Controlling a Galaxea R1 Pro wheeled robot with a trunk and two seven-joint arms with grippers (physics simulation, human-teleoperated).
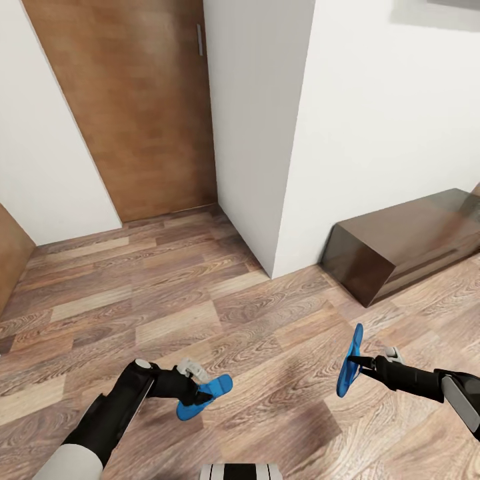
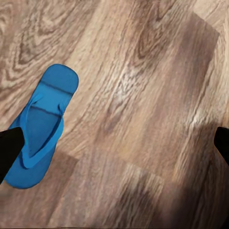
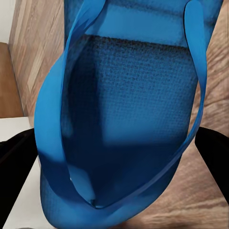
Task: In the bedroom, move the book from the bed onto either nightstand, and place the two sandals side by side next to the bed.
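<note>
Left hand (image 1: 200,393) open and empty over one blue sandal (image 1: 204,396), lying flat on the wood floor (image 1: 200,313); right hand (image 1: 353,363) gripping the other sandal (image 1: 349,360), held on edge, sole upright; only this sandal off the floor, both well short of the dark low cabinet (image 1: 407,243) by the white wall (image 1: 373,120); brown door (image 1: 133,100) left of the wall corner.

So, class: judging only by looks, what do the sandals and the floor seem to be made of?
The sandals: probably foam or rubber, matte bright blue, with a fine dimpled footbed texture in the right wrist view. The floor: wood planks or a wood-look laminate, with brown grain, plank seams and a soft sheen.
</note>
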